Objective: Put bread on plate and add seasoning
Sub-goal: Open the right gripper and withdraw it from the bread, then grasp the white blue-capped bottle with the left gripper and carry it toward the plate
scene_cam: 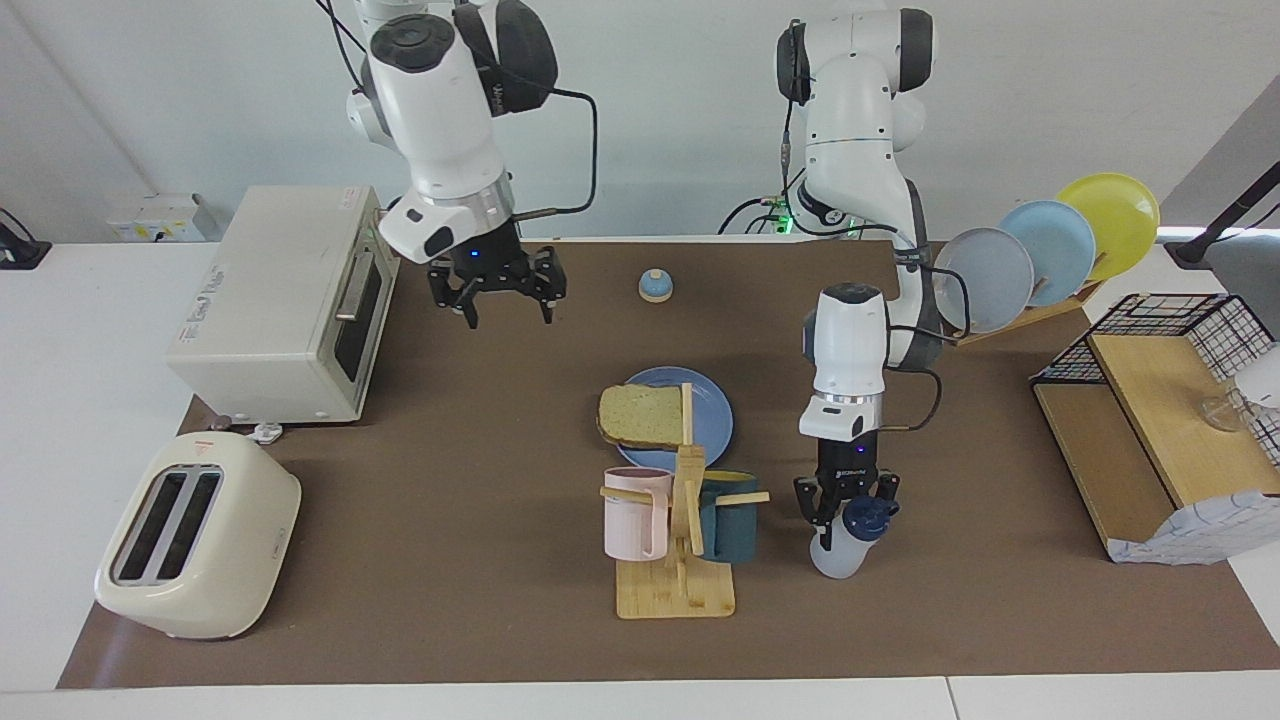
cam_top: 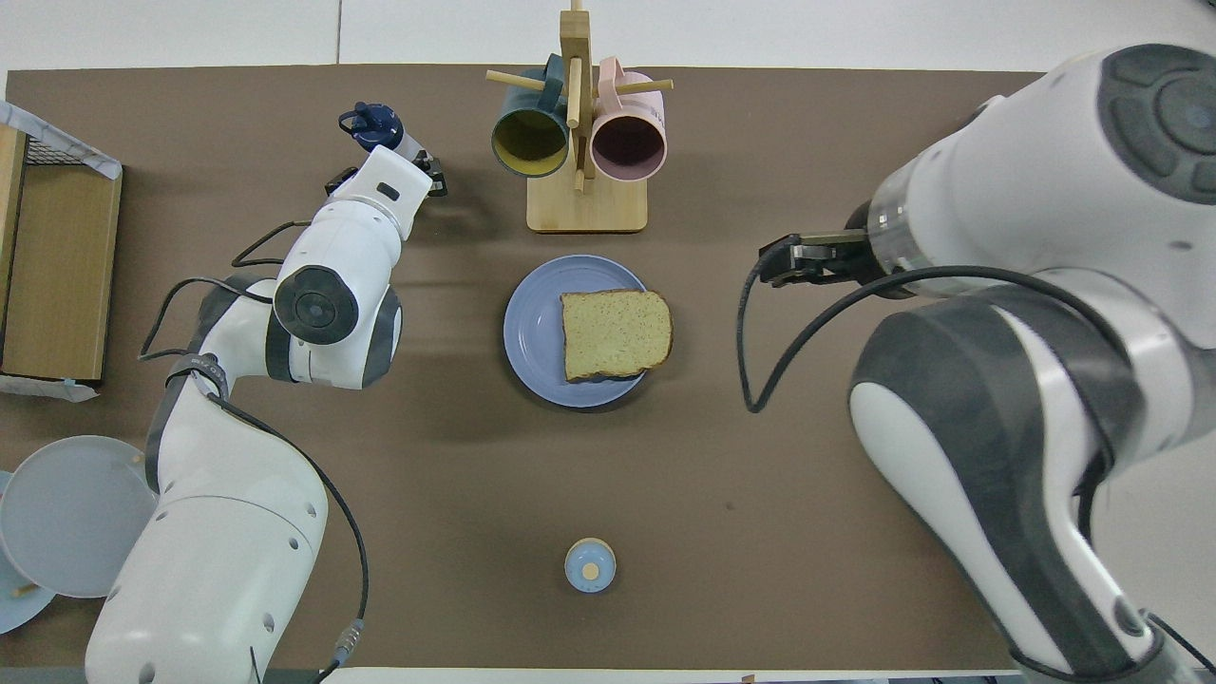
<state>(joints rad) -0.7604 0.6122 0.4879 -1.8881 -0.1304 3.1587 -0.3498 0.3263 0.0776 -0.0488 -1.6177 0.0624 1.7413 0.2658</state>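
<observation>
Closest to the robots, the right gripper (scene_cam: 496,296) hangs up in the air over bare desk (scene_cam: 480,420) near the oven (scene_cam: 290,300), fingers spread and empty. Mid-desk, the bread (scene_cam: 641,415), a tan speckled square slice with darker crust, lies flat on the round blue plate (scene_cam: 712,415). Farther out, beside the mug rack (scene_cam: 680,540), the left gripper (scene_cam: 845,505) has its fingers closing on the seasoning (scene_cam: 845,545), a cloudy white bottle with a navy knobbed cap.

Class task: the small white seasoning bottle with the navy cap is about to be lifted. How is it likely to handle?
The seasoning bottle looks like thin translucent plastic, so probably light and slightly squeezable. Narrow and tall for its base, it may tip if nudged. The left end effector is closing just under the cap, which should resist slipping.
</observation>
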